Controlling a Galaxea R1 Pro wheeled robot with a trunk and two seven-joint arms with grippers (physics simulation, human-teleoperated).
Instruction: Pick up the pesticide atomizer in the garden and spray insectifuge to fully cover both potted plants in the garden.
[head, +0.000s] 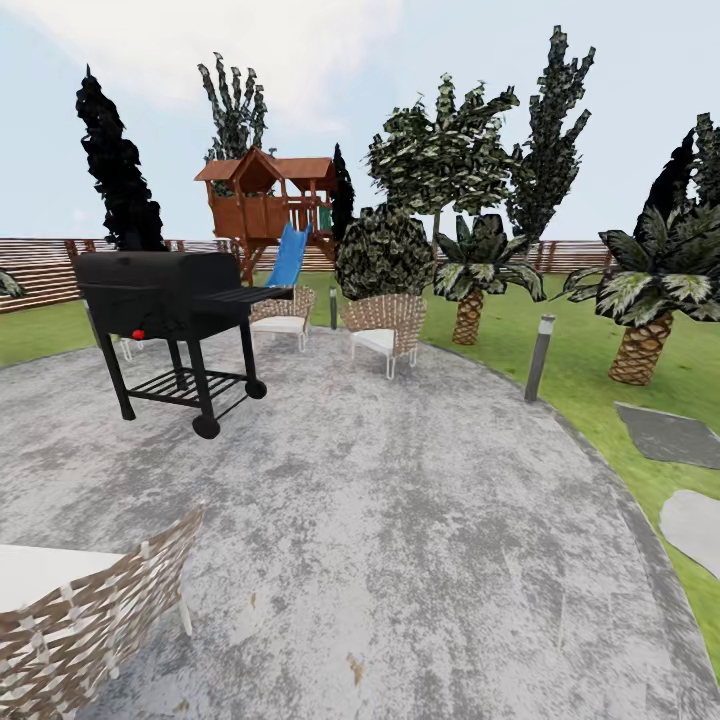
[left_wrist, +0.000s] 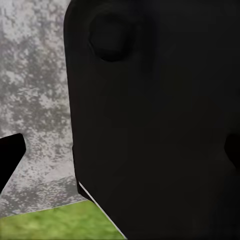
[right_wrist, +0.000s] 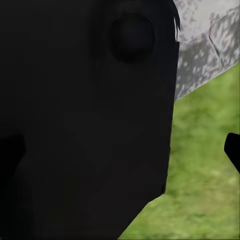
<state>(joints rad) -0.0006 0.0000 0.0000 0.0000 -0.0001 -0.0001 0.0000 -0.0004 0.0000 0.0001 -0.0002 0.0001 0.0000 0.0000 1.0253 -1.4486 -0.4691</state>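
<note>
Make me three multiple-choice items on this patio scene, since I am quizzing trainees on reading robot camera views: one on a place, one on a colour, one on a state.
1. Where does the black grill stand?
A. On the round grey patio
B. On the lawn beside the palms
C. Under the playhouse

2. What colour is the slide on the wooden playhouse?
A. Red
B. Blue
C. Yellow

3. What state is the grill's lid in?
A. Propped open
B. Lying on the ground
C. Closed

Answers:
1. A, its wheels and legs rest on the grey paving in the head view.
2. B, the chute below the brown playhouse is plainly blue.
3. C, the rounded lid sits down on the grill body with no gap.
</note>
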